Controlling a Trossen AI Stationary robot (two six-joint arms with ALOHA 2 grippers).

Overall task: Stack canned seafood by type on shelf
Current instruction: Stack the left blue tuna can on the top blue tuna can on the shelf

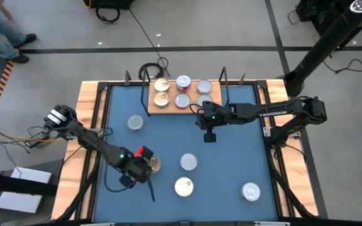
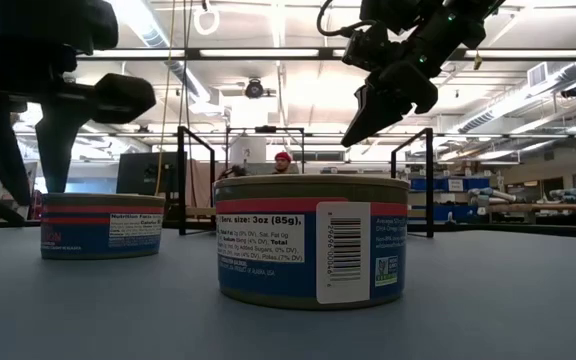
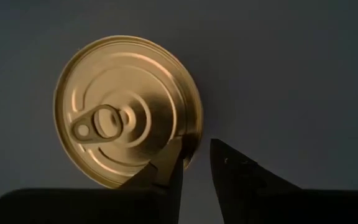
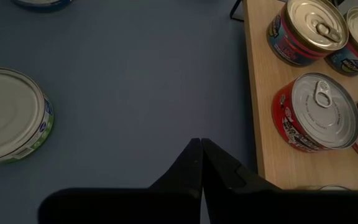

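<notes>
A gold-topped can [image 3: 127,111] of seafood with a pull tab stands on the blue table [image 1: 231,157] near its left front. My left gripper [image 3: 194,149] points down beside it, fingers a little apart, straddling the can's rim. The light-wood shelf [image 1: 153,108] at the table's far side carries several cans, among them a red one [image 4: 319,112] and a gold one [image 1: 162,86]. My right gripper [image 4: 201,146] hangs shut above the table, just in front of the shelf's near edge, and holds nothing. My left gripper comes at the gold-topped can from above. One fingertip [image 3: 174,155] shows over the can's rim [image 3: 191,134] and the other stands outside it. I cannot tell whether either finger touches the can, which stands flat on the table.
Several loose cans stand on the table: a silver one at the left [image 1: 136,123], one mid-table [image 1: 188,162], a gold one in front [image 1: 183,186] and one at the front right [image 1: 250,191]. Black wire frames [image 1: 224,78] rise at the shelf's ends.
</notes>
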